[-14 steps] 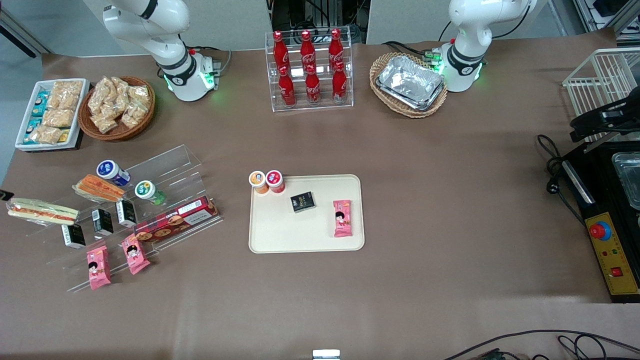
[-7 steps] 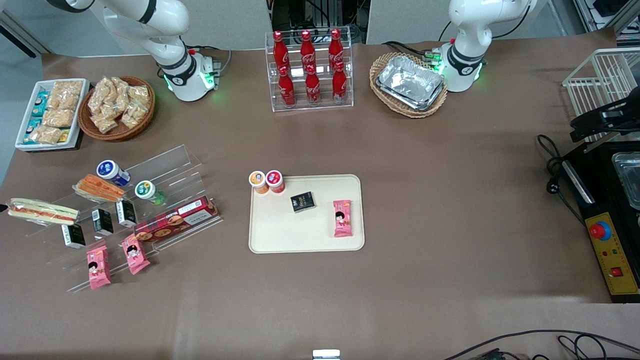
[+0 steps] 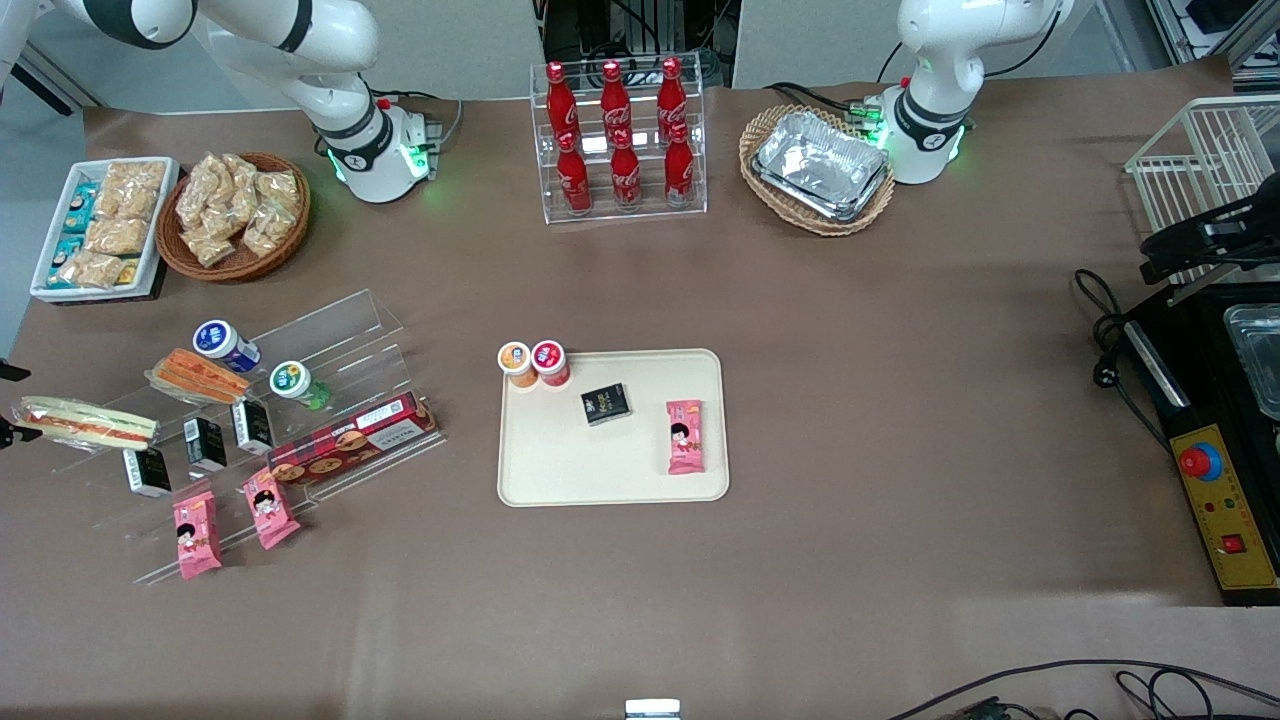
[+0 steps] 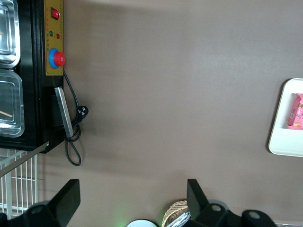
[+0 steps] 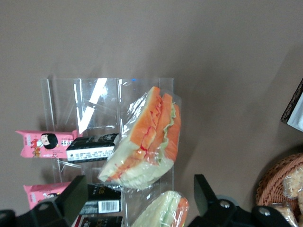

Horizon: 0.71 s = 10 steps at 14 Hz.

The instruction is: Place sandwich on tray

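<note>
From where I stand, the right arm's gripper (image 5: 138, 189) hangs at the working arm's end of the brown desk (image 3: 850, 400), its black fingers (image 5: 71, 198) spread wide and holding nothing. Between them lies the end of the long clear-wrapped white-bread sandwich (image 3: 85, 422), resting on the clear acrylic stepped shelf (image 3: 330, 330). I'd come down squarely over the wrapper and close gently, since the bread looks soft and the film slippery. I'd lift straight up before travelling, because the shorter orange-striped wrapped sandwich (image 3: 197, 375) and the small black boxes (image 3: 205, 443) sit just beside it. The flat cream rectangular tray (image 3: 560, 470) is well apart toward mid-desk, and its bare stretch nearer the front camera than the black box and pink packet looks the safest landing.
</note>
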Available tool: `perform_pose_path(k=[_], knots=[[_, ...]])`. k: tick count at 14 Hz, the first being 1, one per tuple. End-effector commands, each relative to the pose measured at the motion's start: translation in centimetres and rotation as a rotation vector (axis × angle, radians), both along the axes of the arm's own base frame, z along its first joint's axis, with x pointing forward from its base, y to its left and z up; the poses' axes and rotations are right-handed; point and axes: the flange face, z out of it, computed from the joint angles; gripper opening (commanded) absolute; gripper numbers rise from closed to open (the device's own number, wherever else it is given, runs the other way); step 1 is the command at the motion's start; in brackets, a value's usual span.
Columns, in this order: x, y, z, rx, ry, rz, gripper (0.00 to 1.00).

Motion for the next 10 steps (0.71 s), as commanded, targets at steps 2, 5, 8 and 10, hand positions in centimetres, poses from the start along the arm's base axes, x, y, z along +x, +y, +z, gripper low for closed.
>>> perform_pose_path(k=[2, 5, 8, 10], knots=[[0.3, -0.3, -1.8, 0.005, -0.009, -0.089, 1.00], [0.3, -0.8, -3.0, 0.028, -0.012, -0.128, 1.00], [0.0, -1.4, -3.7, 0.033, -0.017, -0.154, 1.00], [-0.5, -2.4, -4.5, 0.031, -0.008, -0.171, 1.00]])
